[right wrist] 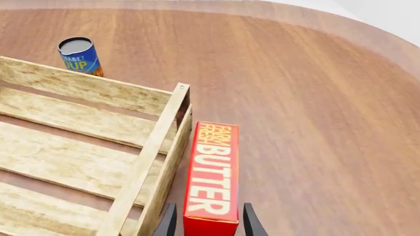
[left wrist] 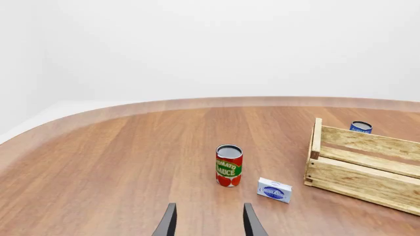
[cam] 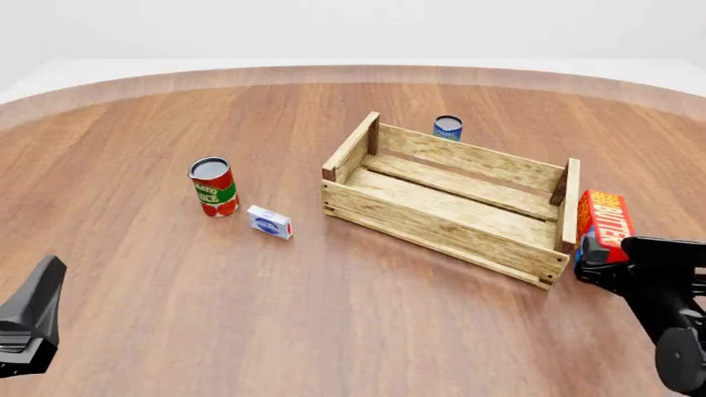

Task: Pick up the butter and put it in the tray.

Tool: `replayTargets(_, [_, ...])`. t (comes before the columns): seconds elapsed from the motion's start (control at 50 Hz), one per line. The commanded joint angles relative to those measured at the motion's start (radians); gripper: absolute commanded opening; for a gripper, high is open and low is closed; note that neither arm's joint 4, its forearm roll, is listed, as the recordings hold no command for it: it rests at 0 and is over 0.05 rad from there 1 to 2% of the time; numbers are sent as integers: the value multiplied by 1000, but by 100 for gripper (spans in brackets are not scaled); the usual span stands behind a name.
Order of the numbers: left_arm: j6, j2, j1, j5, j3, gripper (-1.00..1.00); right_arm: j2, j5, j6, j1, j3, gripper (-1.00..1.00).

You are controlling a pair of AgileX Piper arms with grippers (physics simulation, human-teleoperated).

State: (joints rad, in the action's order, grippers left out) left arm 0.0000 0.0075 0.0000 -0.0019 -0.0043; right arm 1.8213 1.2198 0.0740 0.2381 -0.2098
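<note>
Right gripper (right wrist: pixel 206 221) is open around the butter (right wrist: pixel 211 172) right beside the tray (right wrist: pixel 154 147) end wall, so a low lift could easily snag that rim.

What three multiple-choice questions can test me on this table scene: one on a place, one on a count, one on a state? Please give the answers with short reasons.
1. Where is the butter?
A. inside the tray
B. outside the tray, beside its right end
C. next to the tomato sauce can

2. How many cans stand on the table?
A. one
B. two
C. three

3. What is the state of the right end effector?
A. fingers on either side of the butter
B. resting inside the tray
C. holding the small white-and-blue box

Answers:
1 B: the carton lies flat outside the tray.
2 B: only the tomato sauce can and the blue can behind the tray.
3 A: the right wrist view shows a finger at each side of the carton.
</note>
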Motion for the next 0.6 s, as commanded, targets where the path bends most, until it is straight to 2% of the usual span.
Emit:
replayTargets(0.02, [0, 0, 0, 0, 0, 100, 57, 0, -8, 3, -27, 100])
replayTargets(0.36, [0, 0, 0, 0, 0, 100, 107, 0, -21, -1, -51, 100])
replayTargets(0.38, [0, 0, 0, 0, 0, 100, 105, 0, -22, -1, -50, -100])
replayTargets(0.6, [0, 0, 0, 0, 0, 100, 94, 0, -23, 8, -44, -100])
